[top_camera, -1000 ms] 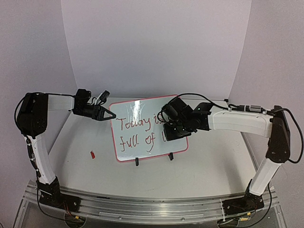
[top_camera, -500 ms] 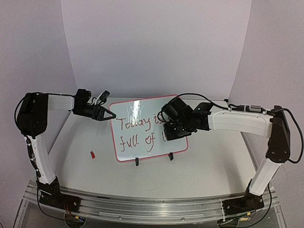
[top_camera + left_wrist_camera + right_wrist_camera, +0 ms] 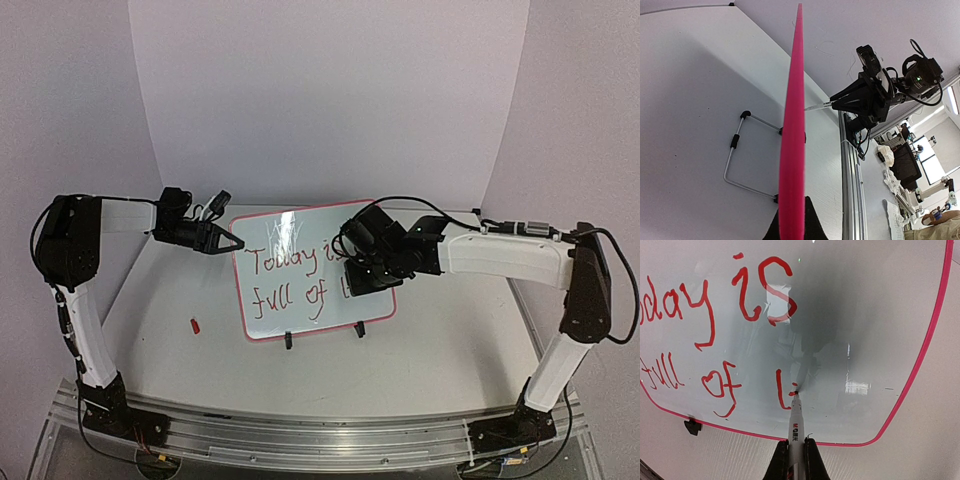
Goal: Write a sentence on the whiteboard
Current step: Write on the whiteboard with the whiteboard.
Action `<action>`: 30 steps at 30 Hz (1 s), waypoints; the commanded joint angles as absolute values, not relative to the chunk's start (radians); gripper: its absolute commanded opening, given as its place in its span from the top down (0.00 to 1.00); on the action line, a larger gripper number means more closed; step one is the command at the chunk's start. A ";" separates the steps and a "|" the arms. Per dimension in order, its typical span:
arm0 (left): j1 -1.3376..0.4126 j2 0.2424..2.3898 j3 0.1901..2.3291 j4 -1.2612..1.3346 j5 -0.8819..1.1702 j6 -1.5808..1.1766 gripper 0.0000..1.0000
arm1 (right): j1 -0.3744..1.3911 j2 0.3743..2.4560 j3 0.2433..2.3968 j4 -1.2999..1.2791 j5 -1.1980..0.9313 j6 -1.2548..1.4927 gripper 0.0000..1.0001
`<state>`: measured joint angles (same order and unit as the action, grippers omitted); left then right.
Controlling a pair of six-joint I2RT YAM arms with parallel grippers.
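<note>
The right gripper (image 3: pixel 796 462), cut off at bottom centre, pinches a marker (image 3: pixel 795 422); from above it hides the last letters on the whiteboard (image 3: pixel 290 320). The left gripper (image 3: pixel 791 227) clamps that board, seen only edge-on.

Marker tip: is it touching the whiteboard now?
Touching. In the right wrist view the marker tip meets its own reflection on the whiteboard, with no gap between.

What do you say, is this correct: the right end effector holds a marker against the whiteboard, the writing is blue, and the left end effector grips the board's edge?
Not fully. The writing is red, not blue; the right wrist view shows it. The rest stands: the right end effector holds the marker against the whiteboard, and the left end effector grips its edge.
</note>
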<state>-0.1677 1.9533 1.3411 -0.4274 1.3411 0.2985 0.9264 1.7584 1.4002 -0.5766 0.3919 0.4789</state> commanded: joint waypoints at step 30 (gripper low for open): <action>-0.197 1.984 1.342 -0.437 1.239 0.382 1.00 | 0.921 1.732 1.402 -0.600 0.454 0.498 1.00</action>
